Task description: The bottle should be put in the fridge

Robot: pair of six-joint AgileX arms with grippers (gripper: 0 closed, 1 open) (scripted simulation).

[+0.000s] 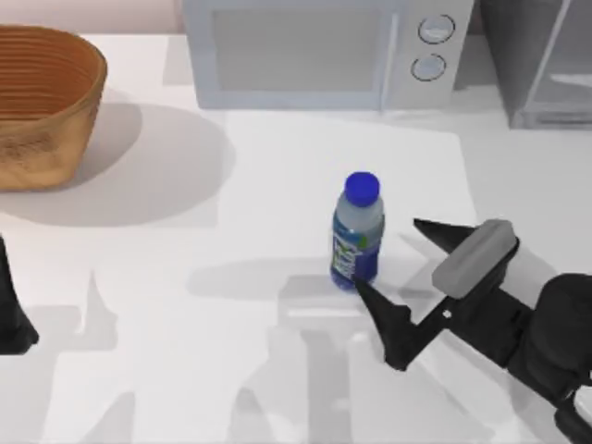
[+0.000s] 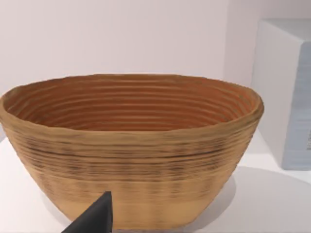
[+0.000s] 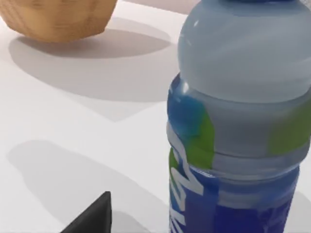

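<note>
Two black fingers of your right gripper (image 1: pixel 400 252) are spreading wide, released, just beside the upright bottle (image 1: pixel 356 233) at mid-table; your fridge (image 1: pixel 541 60) is sitting at the far right corner, and your left arm (image 1: pixel 11 310) is idling at the left edge

Blue-capped bottle (image 1: pixel 356 233) with blue-green-white label, ribbed tan basket (image 1: pixel 42 102)
</note>
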